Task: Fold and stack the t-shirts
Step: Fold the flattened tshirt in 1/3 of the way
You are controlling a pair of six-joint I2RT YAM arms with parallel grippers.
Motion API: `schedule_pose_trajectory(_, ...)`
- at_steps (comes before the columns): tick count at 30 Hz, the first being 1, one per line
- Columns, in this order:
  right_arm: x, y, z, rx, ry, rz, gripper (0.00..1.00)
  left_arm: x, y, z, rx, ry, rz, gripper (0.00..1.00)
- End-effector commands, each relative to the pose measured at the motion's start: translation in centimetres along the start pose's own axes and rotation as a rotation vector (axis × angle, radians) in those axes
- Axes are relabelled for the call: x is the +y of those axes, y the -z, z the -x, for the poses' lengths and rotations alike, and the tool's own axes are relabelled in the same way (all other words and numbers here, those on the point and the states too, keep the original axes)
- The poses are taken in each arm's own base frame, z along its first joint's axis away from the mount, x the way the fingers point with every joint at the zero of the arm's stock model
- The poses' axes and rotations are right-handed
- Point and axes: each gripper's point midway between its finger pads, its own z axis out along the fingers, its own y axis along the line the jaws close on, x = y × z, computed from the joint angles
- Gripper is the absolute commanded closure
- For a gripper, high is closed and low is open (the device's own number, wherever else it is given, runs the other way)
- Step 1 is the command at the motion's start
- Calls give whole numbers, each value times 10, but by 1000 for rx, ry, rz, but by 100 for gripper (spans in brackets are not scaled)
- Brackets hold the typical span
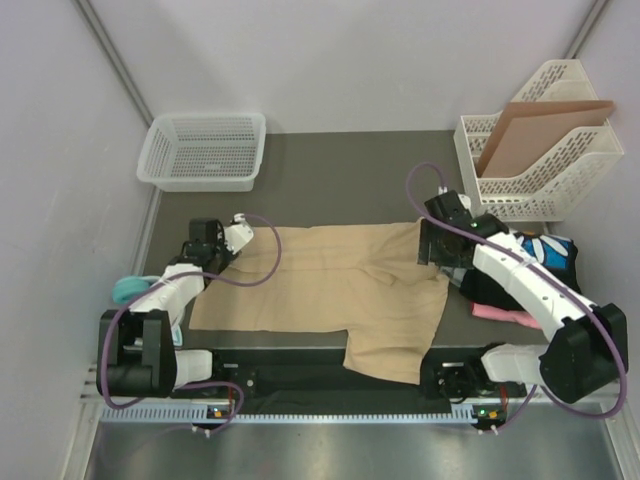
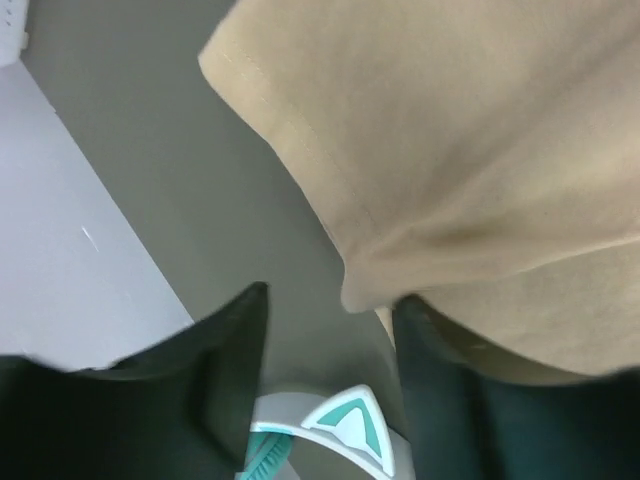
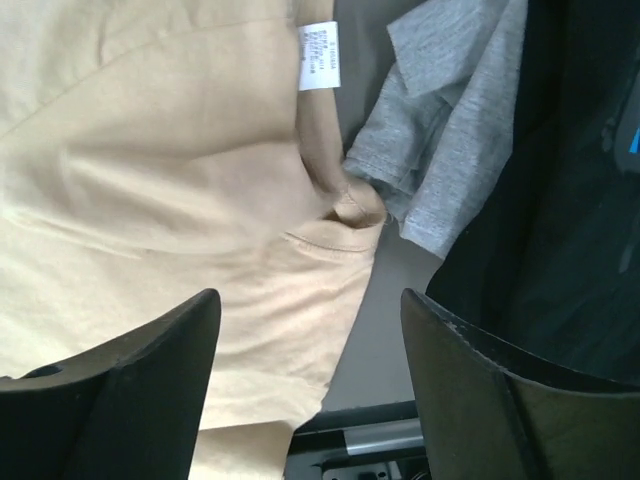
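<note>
A tan t-shirt (image 1: 320, 290) lies spread flat on the dark table, one part hanging over the near edge. My left gripper (image 1: 238, 235) is open at the shirt's far left corner. In the left wrist view the shirt's hem (image 2: 450, 150) lies just ahead of the open left gripper (image 2: 330, 310), by the right finger. My right gripper (image 1: 432, 245) is open over the shirt's far right corner. In the right wrist view the right gripper (image 3: 310, 310) stands open above the tan cloth (image 3: 150, 180) and its white label (image 3: 320, 55). A grey shirt (image 3: 450, 150) and a black shirt (image 3: 560, 200) lie beside it.
A pile with a black printed shirt (image 1: 545, 255) and a pink one (image 1: 500, 313) sits at the right under my right arm. A white basket (image 1: 205, 150) stands far left. A white file rack (image 1: 545, 165) holds brown cardboard (image 1: 535, 125). A teal item (image 1: 128, 288) lies left.
</note>
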Motion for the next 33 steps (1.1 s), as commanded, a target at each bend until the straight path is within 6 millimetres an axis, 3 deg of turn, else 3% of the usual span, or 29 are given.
schedule_pose_trajectory(1,17,35,39,-99,-37,73,26,20,11,7,-17,1,57,23)
schedule_pose_trajectory(2,20,38,47,-112,-29,79,25,26,17,12,-35,6,68,8)
schedule_pose_trajectory(3,22,40,56,-128,-29,80,25,40,25,25,-68,13,91,2)
schedule_pose_trajectory(4,25,46,74,-164,-34,83,24,39,31,32,-88,17,64,1)
schedule_pose_trajectory(6,27,29,89,-151,-17,43,23,61,48,57,-155,48,84,1)
schedule_pose_trajectory(7,31,28,102,-168,-22,44,24,59,51,64,-178,67,52,1)
schedule_pose_trajectory(8,36,9,107,-142,-4,24,24,60,51,71,-195,78,40,1)
schedule_pose_trajectory(10,41,-4,125,-159,-11,4,24,66,51,84,-228,92,31,1)
schedule_pose_trajectory(11,41,-26,123,-116,-3,-25,25,59,43,90,-245,99,-9,3)
schedule_pose_trajectory(12,42,-34,125,-106,-3,-35,25,61,41,96,-253,110,-16,5)
schedule_pose_trajectory(13,44,-41,130,-99,-9,-34,25,54,31,94,-226,129,-50,6)
schedule_pose_trajectory(14,45,-58,125,-62,-8,-52,25,51,28,90,-191,141,-71,7)
schedule_pose_trajectory(17,47,-84,120,-20,-14,-59,26,55,23,89,-162,182,-66,7)
schedule_pose_trajectory(20,47,-103,117,10,-27,-62,27,45,19,86,-184,144,-78,6)
schedule_pose_trajectory(24,43,-118,119,27,-51,-73,27,37,0,85,-166,137,-100,8)
schedule_pose_trajectory(25,41,-120,119,33,-55,-78,28,29,-13,77,-116,135,-132,9)
schedule_pose_trajectory(26,39,-124,118,42,-61,-84,28,33,-18,80,-103,136,-130,9)
schedule_pose_trajectory(28,37,-129,116,55,-65,-91,28,27,-37,66,-9,145,-145,11)
schedule_pose_trajectory(33,37,-144,109,100,-67,-100,30,30,-62,62,27,125,-117,12)
